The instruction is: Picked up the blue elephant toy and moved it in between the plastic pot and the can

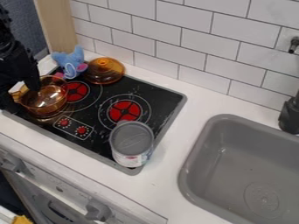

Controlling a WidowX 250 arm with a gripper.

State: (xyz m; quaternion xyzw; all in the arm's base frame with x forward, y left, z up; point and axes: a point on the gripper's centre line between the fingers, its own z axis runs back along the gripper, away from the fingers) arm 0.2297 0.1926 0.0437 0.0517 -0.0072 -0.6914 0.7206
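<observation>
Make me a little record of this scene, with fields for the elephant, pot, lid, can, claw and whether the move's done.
Elephant: blue toy, cooktop's back left corner, beside the lid
Pot: amber, see-through pot, cooktop's left side
Lid: amber lid, on the cooktop's back edge
Can: grey-topped can, cooktop's front right corner
Claw: black claw, at the pot's left side
Move: not done; elephant isn't between pot and can
</observation>
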